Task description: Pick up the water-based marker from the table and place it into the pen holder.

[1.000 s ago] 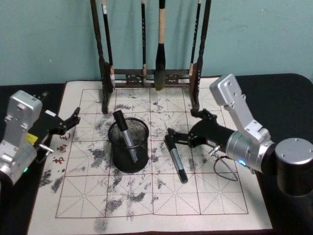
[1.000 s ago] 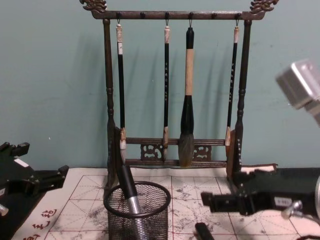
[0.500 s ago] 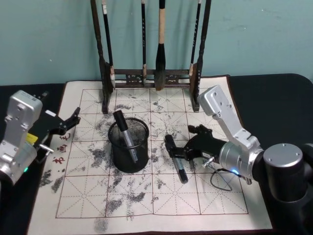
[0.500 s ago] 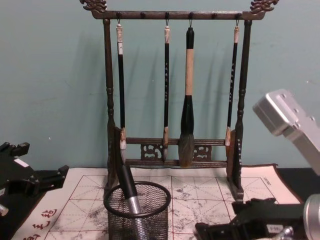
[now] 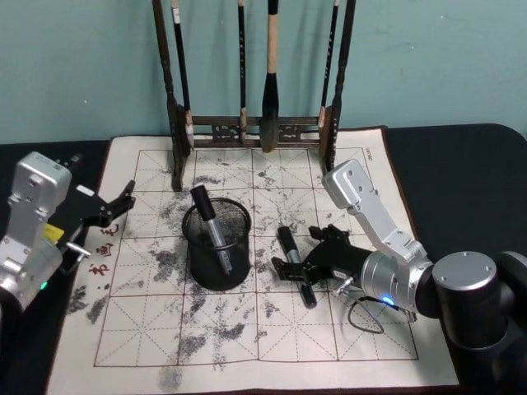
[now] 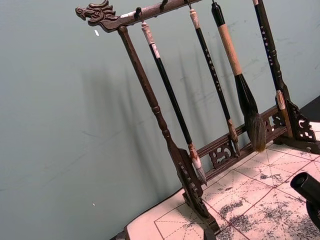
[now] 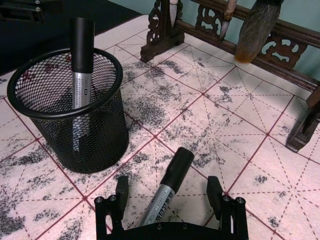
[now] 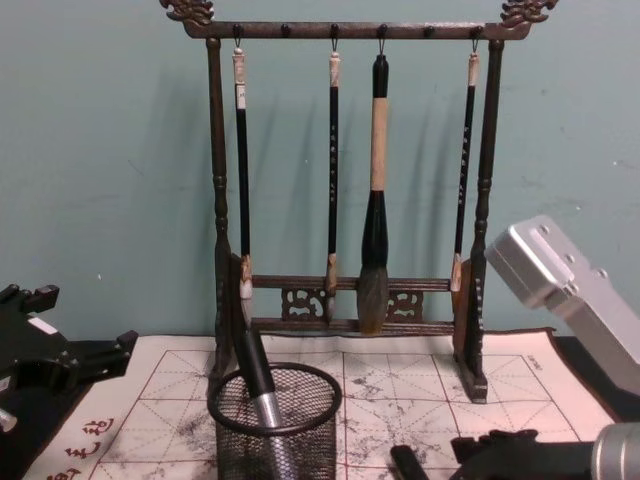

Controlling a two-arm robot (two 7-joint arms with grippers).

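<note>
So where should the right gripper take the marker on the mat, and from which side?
Take the marker by its silver barrel behind the black cap, from above. It lies flat on the mat beside the pen holder, leaving its long sides free; the right gripper's open jaws straddle it crosswise. The left gripper sits parked at the mat's left.
</note>
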